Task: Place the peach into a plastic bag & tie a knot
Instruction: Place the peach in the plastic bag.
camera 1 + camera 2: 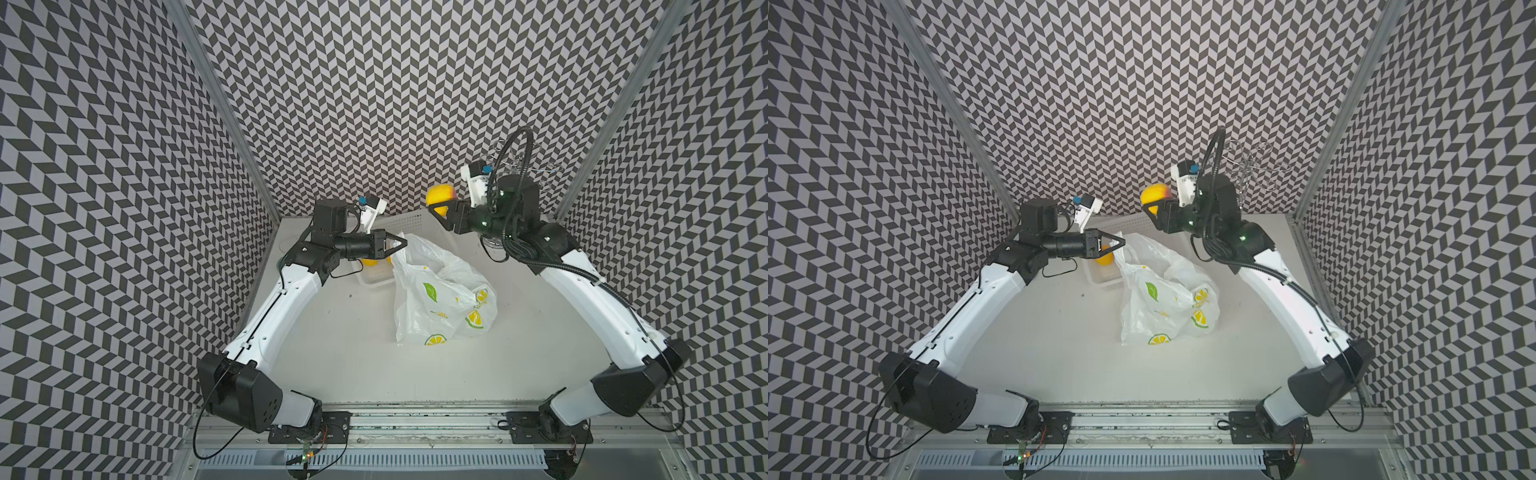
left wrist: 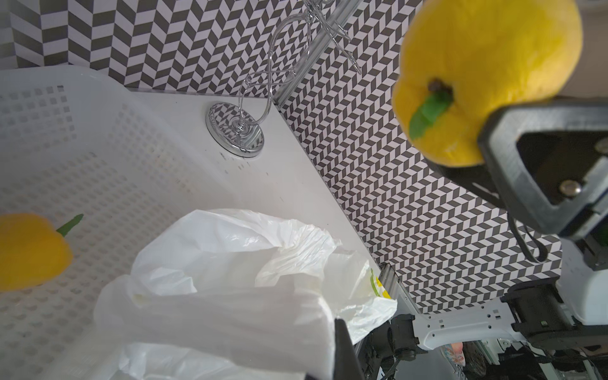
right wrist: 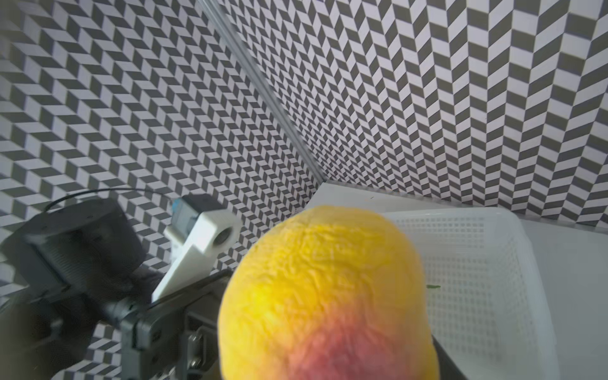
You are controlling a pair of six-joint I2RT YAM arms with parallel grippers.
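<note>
Your right gripper [image 1: 444, 204] clamps the peach [image 1: 439, 193] by its sides, high above the table [image 1: 332, 353]. Your left gripper [image 1: 402, 242] is pressed together on the rim of the plastic bag [image 1: 444, 299], which sags below and beside it. The peach looks soft-skinned, so squeeze gently. The film looks flimsy and slippery, so grip bunched handle material.

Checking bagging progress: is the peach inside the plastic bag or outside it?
Outside. The peach sits in the right gripper, raised clear of the plastic bag, whose top edge the left gripper pinches.
</note>
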